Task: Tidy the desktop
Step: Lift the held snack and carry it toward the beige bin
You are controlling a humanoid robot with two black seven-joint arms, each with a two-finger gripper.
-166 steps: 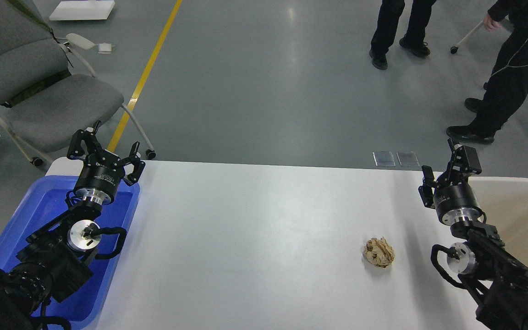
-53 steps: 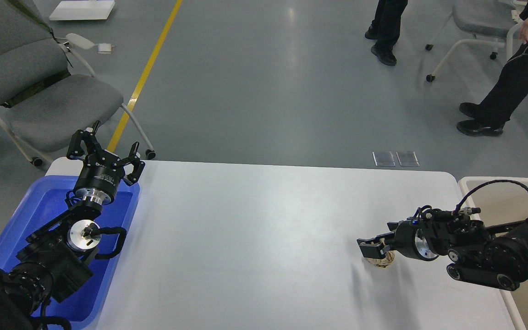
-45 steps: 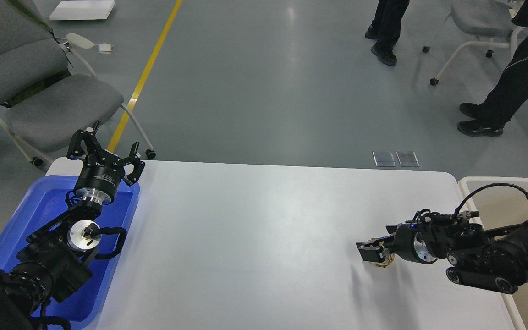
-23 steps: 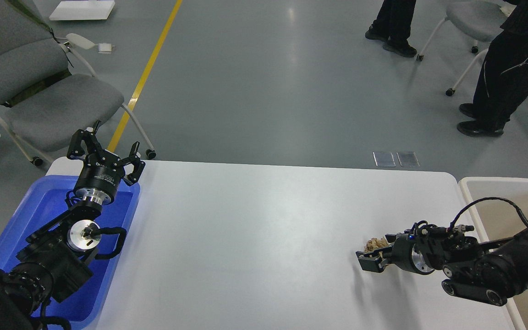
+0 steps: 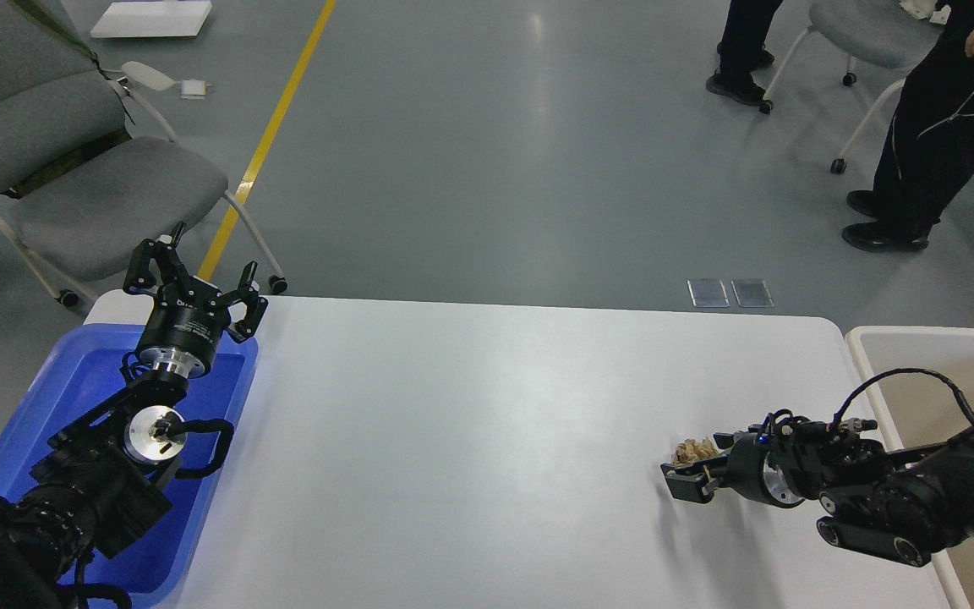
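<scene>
The white desktop (image 5: 470, 440) fills the middle of the head view. A crumpled tan paper ball (image 5: 690, 450) lies near its right end. My right gripper (image 5: 697, 467) reaches in from the right, slanting steeply down, low over the desktop, with its fingers still partly open, closing around the ball; only the ball's top shows above the near finger. My left gripper (image 5: 193, 281) is open and empty, pointing about level over the far end of the blue tray (image 5: 73, 381).
A beige bin (image 5: 918, 355) stands just off the desktop's right edge, under my right arm. A grey chair (image 5: 90, 169) stands behind the left corner. People (image 5: 927, 127) and another chair are on the floor at the back right.
</scene>
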